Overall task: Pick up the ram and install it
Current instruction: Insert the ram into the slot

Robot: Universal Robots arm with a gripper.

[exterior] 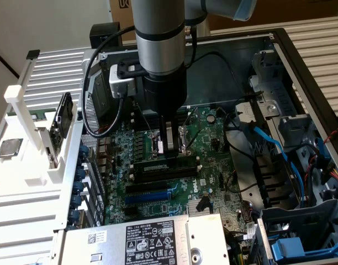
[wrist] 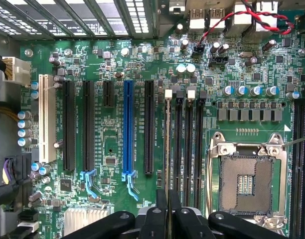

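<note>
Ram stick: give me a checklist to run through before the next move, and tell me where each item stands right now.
1. Jaws closed on the ram: ok.
2. Ram runs straight, parallel to the memory slots beside it, seen edge-on in the wrist view: ok.
3. Those neighbouring memory slots are empty: ok.
4. Ram pressed fully down into its slot: cannot tell.
5. White end clip open or latched: cannot tell.
</note>
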